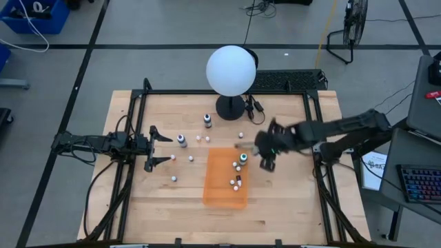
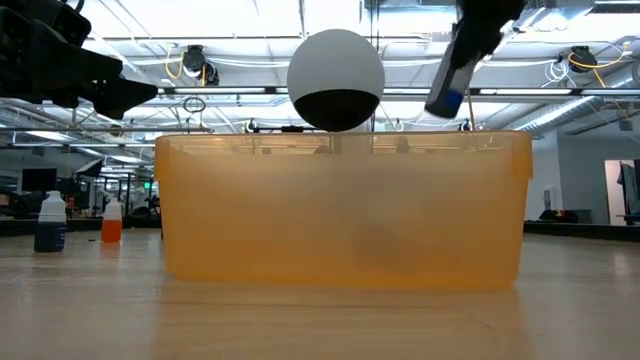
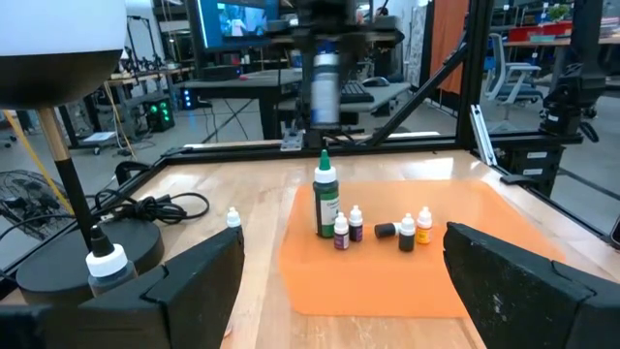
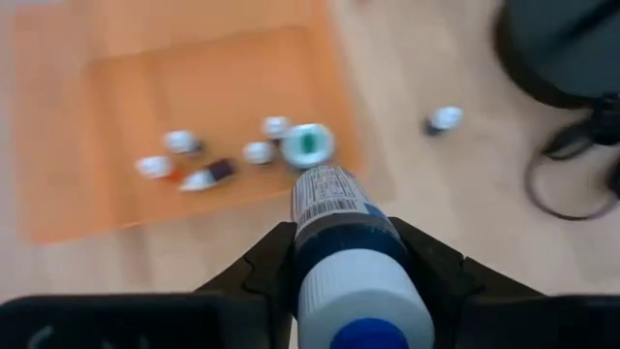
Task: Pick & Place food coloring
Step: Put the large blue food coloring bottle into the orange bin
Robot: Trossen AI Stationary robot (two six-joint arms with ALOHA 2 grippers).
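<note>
While the right gripper (image 4: 339,267) fingers clamp a blue-capped food coloring bottle (image 4: 339,228) above the orange tray's (image 1: 215,193) right edge, it should probably lower clear of the green-topped bottle (image 3: 325,199) before letting go; left gripper (image 1: 160,145) waits open over the bench (image 1: 165,200).

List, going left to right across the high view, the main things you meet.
left gripper → bottle → orange tray → right gripper
</note>
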